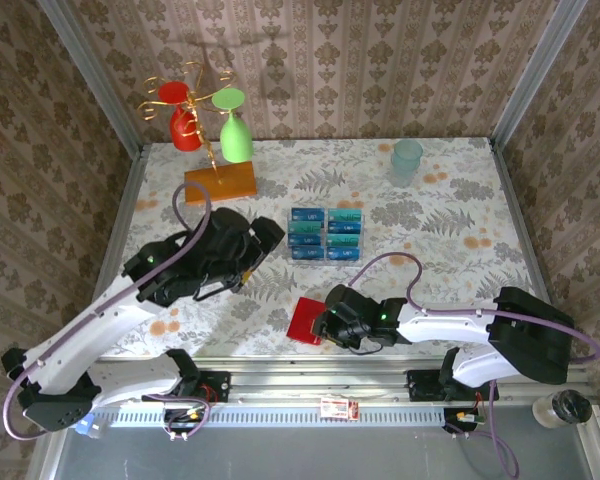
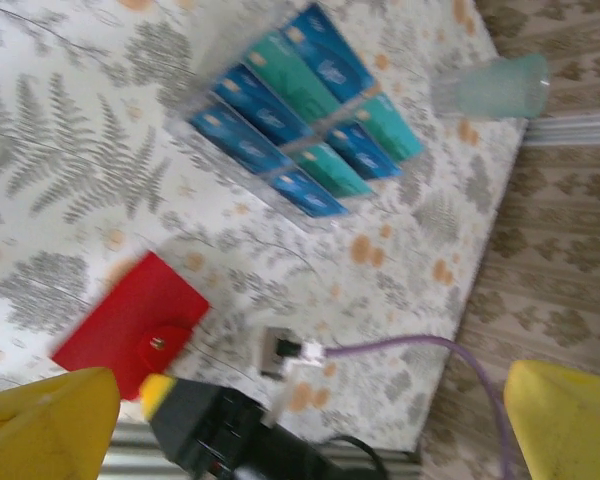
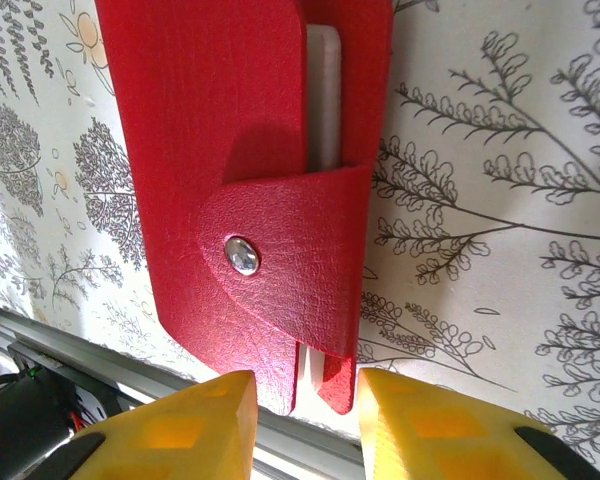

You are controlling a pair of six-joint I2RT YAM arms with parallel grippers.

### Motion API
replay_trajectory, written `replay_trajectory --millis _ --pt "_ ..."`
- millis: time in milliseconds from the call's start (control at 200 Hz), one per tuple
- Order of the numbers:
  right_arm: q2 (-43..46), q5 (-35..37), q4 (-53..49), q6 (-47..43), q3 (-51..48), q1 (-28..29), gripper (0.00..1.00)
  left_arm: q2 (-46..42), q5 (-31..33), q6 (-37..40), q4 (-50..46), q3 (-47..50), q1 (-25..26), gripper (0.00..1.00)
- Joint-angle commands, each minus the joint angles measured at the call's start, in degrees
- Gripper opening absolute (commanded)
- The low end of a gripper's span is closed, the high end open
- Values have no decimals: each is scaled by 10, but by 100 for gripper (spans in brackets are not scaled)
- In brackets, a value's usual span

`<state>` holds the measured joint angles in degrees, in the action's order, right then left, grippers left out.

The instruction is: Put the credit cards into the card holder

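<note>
The card holder [image 1: 307, 320] is lying snapped shut at six o'clock on the worktop [image 1: 450, 220], with a white insert showing inside it. The right tool [image 3: 305, 395] is waiting released, its jaws either side of the holder's edge, probably to open the flap. The credit cards [image 1: 325, 234] are standing in the clear rack [image 2: 192, 118] at the holder's twelve o'clock. The left tool [image 1: 265, 238] is hovering released at its ten o'clock.

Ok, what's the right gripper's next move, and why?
Probably ease the right gripper forward to pinch the wallet by its near edge: the fingers stand open astride it, the flap is snapped shut, and the cards sit in the rack.
</note>
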<state>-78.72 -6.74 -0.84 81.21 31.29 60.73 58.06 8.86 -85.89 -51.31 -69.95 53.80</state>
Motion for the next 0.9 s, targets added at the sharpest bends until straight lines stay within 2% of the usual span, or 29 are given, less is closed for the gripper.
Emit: replay_trajectory --millis 0,80,190,330,595,895 --pt "-6 -7 20 7 -12 -1 32 -59 32 67 121 85 -15 100" --pt "-6 -9 28 10 -17 0 32 -101 50 107 175 157 -19 100" --pt "-6 -10 30 11 -22 2 32 -147 61 140 201 240 -29 100" --pt "2 -3 26 10 -32 3 32 -164 37 194 211 316 -40 100" --pt "4 -2 37 9 -41 2 32 -77 -5 296 150 339 -39 100" --pt "-34 -7 85 4 -33 2 31 -1 -5 330 166 360 -15 100"
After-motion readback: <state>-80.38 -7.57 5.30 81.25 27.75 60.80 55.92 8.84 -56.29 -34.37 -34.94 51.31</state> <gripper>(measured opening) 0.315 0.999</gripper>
